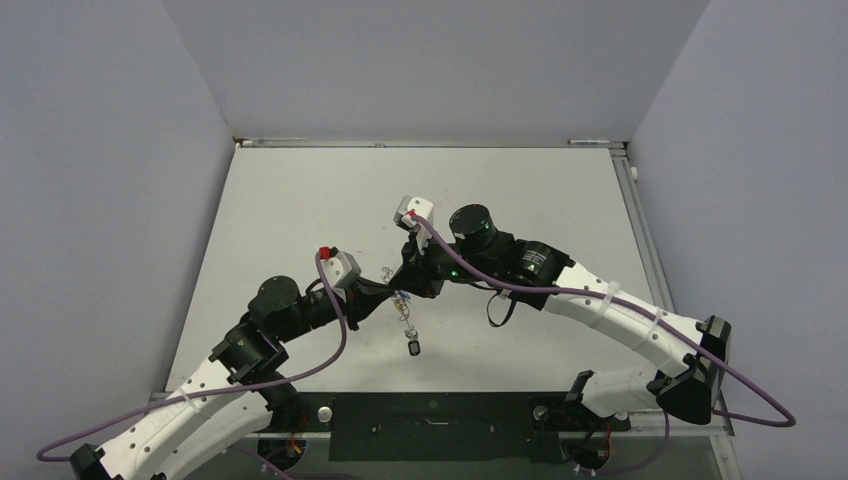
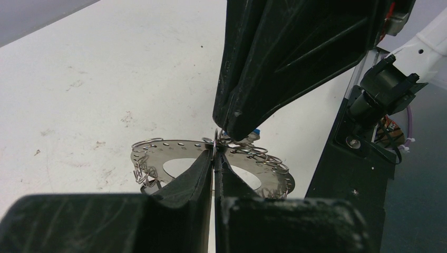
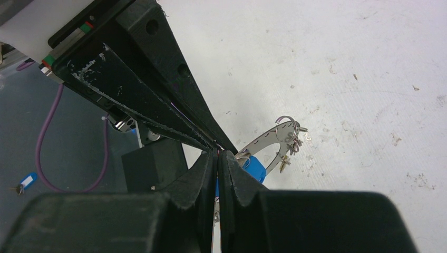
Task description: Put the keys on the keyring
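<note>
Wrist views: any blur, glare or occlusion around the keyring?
Left wrist: keyring sharp, dull sheen, no blown glare; left end effector is a dark, soft-focus mass in front. Right wrist: table bright but textured; right end effector hides part of the keyring. Top external: even light, soft shadows, keys too small to resolve.

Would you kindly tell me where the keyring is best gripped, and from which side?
Take the keyring by the bare stretch of its flat perforated band, probably from above, one finger through its central opening and one outside the rim. It looks thin and roughly level, and small split rings crowd other parts of the edge.
</note>
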